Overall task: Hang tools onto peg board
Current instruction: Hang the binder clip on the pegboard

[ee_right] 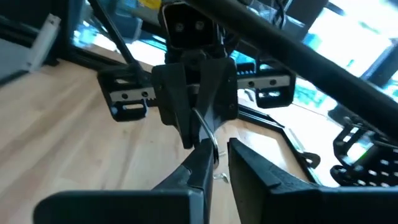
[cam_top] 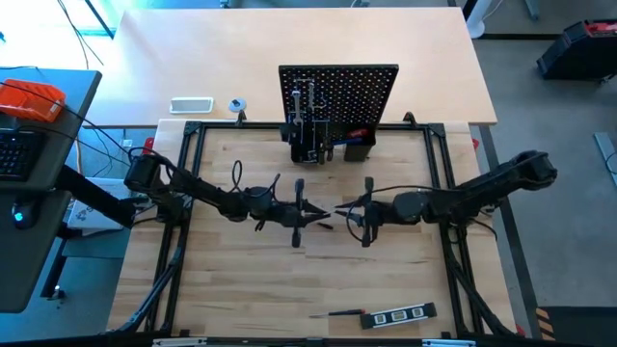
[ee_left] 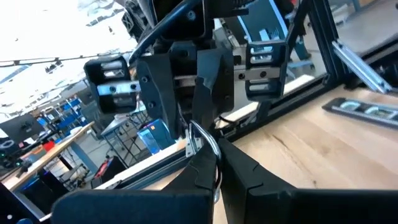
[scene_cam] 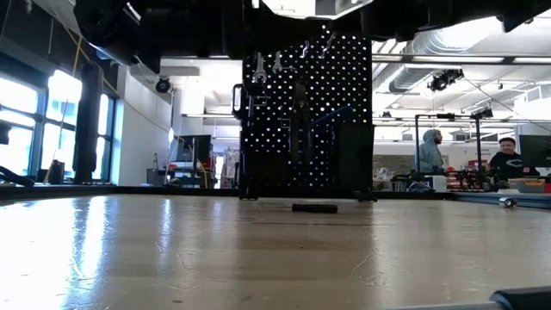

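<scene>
A: A pale wooden bench (cam_top: 318, 280) stands on a grey floor (cam_top: 549, 125), a second light tabletop (cam_top: 289, 39) behind it and a dark desk (cam_top: 43, 193) to one side carrying an orange case (cam_top: 31, 99).

B: And the room beyond?

A: Tall windows (scene_cam: 52, 129) pour daylight along one wall; exposed ducts (scene_cam: 448, 43) run under the ceiling. Two people (scene_cam: 469, 155) stand far off at what appears to be another workstation, too distant to make out clearly.
</scene>
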`<state>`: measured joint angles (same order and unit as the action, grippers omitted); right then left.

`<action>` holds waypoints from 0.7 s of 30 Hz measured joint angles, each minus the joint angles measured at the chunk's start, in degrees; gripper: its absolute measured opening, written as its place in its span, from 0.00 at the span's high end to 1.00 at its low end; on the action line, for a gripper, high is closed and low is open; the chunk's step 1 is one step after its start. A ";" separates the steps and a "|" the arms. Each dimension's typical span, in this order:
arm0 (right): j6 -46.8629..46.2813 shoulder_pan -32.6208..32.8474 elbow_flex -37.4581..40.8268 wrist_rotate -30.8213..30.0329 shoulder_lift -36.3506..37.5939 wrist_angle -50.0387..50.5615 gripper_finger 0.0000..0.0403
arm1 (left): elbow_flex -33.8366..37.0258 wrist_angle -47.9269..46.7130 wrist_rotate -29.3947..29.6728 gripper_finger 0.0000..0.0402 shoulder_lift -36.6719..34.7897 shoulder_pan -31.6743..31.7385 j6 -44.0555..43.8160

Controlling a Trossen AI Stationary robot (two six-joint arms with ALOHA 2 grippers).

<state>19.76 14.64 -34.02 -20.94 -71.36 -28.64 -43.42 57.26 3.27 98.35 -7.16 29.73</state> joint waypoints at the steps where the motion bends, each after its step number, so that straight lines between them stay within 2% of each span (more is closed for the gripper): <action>1: 0.40 0.84 0.00 -1.89 0.35 0.96 0.88 | 0.02 -0.86 0.02 1.00 -0.41 -0.01 0.61; 7: -0.58 5.15 -4.01 -15.98 3.84 13.14 0.86 | 0.13 -8.18 2.39 1.00 -4.30 -0.15 4.73; 11: -2.55 6.75 -11.86 -18.09 2.73 26.87 0.85 | 0.01 -13.13 6.62 1.00 -7.45 0.25 7.41; 17: -5.72 6.35 -27.26 -19.64 -8.37 47.16 0.84 | -5.54 -26.34 15.11 1.00 -8.51 0.35 11.96; 21: -5.70 6.31 -36.27 -25.11 -15.56 56.08 0.83 | -7.87 -30.34 19.09 1.00 -8.51 0.35 12.60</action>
<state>14.06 20.95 -70.29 -46.04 -86.93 27.44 -51.29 26.92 22.36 89.84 -6.81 42.34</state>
